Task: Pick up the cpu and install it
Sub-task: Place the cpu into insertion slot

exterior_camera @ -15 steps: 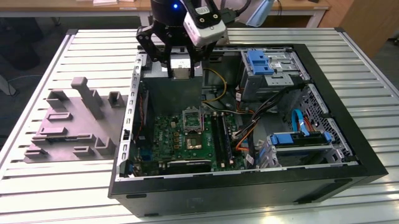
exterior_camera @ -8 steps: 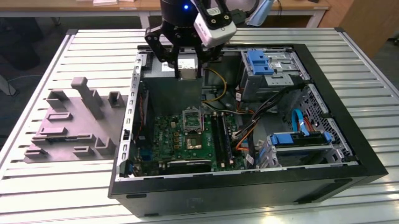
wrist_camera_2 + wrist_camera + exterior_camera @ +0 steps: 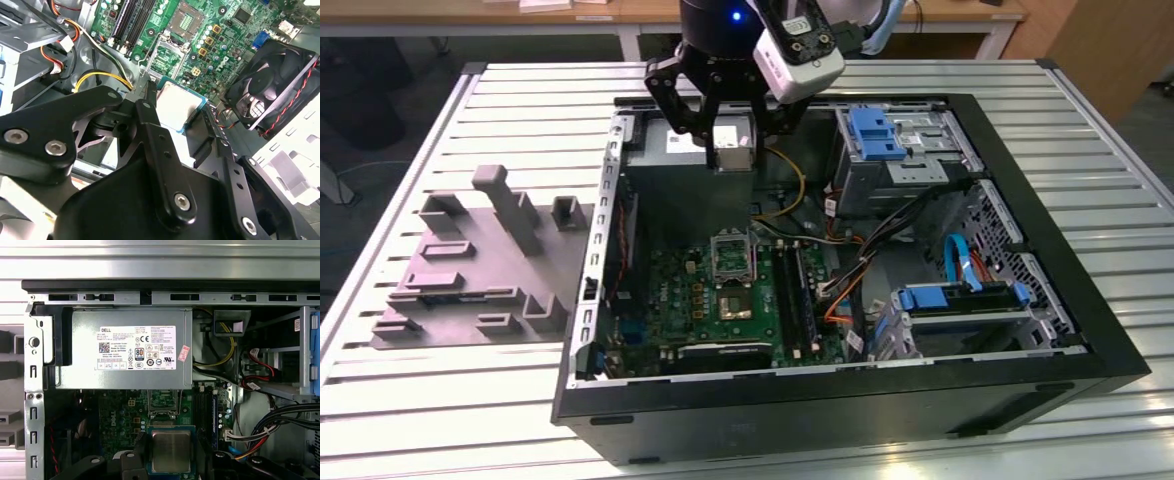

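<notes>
My black gripper (image 3: 731, 152) hangs over the back part of the open computer case (image 3: 1075, 330), shut on the cpu (image 3: 731, 150). The cpu's silvery lid with a blue rim lies flat between the fingers in both wrist views, cpu (image 3: 178, 104) and cpu (image 3: 171, 450). On the green motherboard below, the open silver socket frame (image 3: 734, 254) sits nearer the case's middle. The same socket frame (image 3: 168, 56) lies just beyond the held chip, and in the first wrist view the socket frame (image 3: 164, 404) is a short way past the cpu's edge.
A grey power supply (image 3: 125, 350) with a white label fills the case's rear corner. A black fan (image 3: 270, 95) stands beside the board. Drive cages with blue tabs (image 3: 874, 130) and loose cables (image 3: 854, 270) crowd the exterior view's right. A grey fixture block (image 3: 467, 270) rests outside the case.
</notes>
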